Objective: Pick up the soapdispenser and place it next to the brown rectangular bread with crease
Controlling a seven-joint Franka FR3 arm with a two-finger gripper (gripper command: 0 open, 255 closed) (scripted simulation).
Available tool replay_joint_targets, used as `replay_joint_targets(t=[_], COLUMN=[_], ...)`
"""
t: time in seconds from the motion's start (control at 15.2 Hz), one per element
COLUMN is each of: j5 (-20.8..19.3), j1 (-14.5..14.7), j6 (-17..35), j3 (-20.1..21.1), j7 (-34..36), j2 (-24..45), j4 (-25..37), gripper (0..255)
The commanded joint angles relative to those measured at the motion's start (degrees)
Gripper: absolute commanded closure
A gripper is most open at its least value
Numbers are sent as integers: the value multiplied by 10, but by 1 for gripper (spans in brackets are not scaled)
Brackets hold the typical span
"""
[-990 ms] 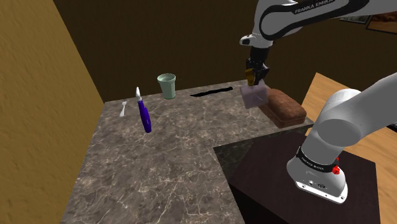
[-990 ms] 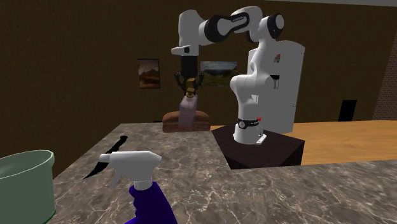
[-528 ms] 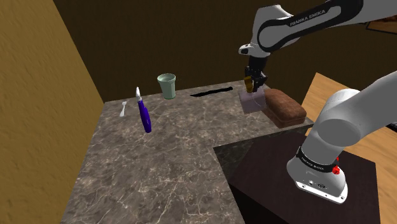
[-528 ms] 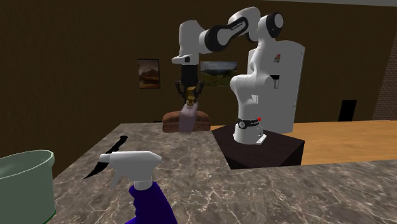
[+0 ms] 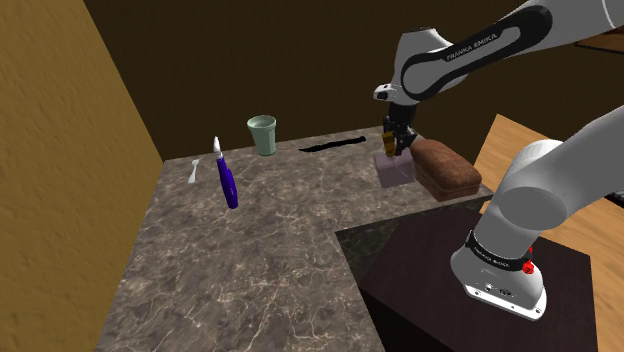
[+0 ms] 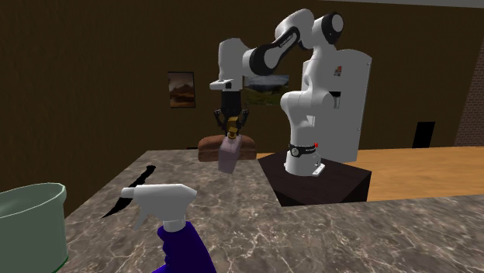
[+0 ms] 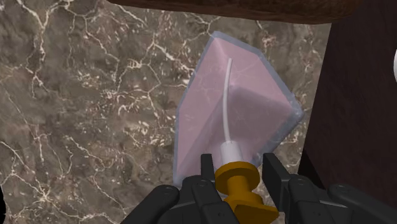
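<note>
Your gripper point(image 7: 238, 170) is closed to a narrow gap on the gold pump neck of the soap dispenser point(image 7: 230, 108), one finger on each side, so you carry the bottle by its top. Its pale pink body hangs below the hand, low over the counter point(image 5: 270, 250) near the edge that meets the stand point(image 5: 470, 290). You cannot tell whether the base has touched the surface yet. Just beyond it lies the brown bread point(image 5: 447, 168), at the counter's corner on that same edge, close beside the bottle but seemingly apart from it.

Judged from this, you are at the set-down. A grip this high lets the body swing, so lower straight and slowly until the base sits flat. Open only once the bottle bears its own weight, then lift straight up clear of the pump. Don't drift toward the loaf. The spray bottle point(image 5: 227, 180) and cup point(image 5: 263, 135) stand well apart, toward the opposite edge.
</note>
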Motion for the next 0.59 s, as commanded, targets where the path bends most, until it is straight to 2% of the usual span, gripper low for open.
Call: replay_joint_targets(t=[0.0,0.26,0.53], j5=[0,-1,-2], j1=[1,1,1], j6=[20,57,57], j3=[-2,-7,-7], j7=[0,-1,-1], j2=[11,32,32], j4=[-8,-24,-24], gripper=[255,255,255])
